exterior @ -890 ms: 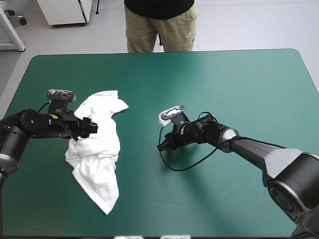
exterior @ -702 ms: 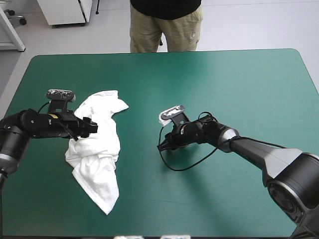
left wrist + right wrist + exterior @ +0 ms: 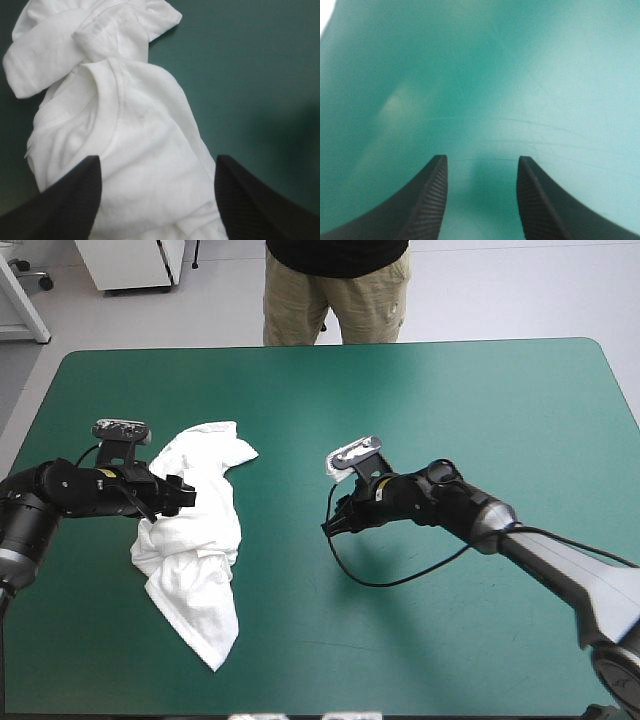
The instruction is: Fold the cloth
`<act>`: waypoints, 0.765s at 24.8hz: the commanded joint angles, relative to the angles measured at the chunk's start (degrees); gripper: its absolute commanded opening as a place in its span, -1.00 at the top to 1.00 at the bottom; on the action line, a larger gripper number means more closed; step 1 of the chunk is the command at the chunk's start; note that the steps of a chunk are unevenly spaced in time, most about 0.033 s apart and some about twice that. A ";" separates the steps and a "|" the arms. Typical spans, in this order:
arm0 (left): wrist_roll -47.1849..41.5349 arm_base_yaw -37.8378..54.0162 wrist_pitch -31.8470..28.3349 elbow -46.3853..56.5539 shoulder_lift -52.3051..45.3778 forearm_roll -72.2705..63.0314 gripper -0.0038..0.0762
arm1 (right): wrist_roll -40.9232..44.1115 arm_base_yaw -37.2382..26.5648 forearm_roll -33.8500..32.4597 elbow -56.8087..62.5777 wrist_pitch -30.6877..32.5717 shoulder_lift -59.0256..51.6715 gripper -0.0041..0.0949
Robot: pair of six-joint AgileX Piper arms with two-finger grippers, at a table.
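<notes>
Spread wide at the left gripper (image 3: 157, 160), black fingers (image 3: 60, 205) on either side of white fabric, clamped on nothing. Probably opened so to take a fold of the T-shirt (image 3: 195, 540), a crumpled heap on the left part of the table (image 3: 450, 400), not yet spread. Parted also at the right gripper (image 3: 481, 159), less widely, only bare teal-green cover (image 3: 480, 75) between and ahead. Well apart from the heap, low near the middle; raised a little, starting to draw back to the right.
</notes>
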 commanded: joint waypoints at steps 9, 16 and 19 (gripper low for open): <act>-0.31 -0.18 -1.79 -1.98 -1.31 -1.29 -0.28 | 9.38 -9.52 -13.26 -1.96 7.74 -33.34 0.08; -0.31 -0.18 -1.90 -1.98 -1.31 -1.29 -0.28 | 12.92 -12.28 -18.99 -1.84 18.09 -49.07 0.08; -0.31 -0.18 -1.80 -1.98 -1.31 -0.57 -0.28 | 13.45 -12.28 -18.99 -1.84 20.26 -52.65 0.08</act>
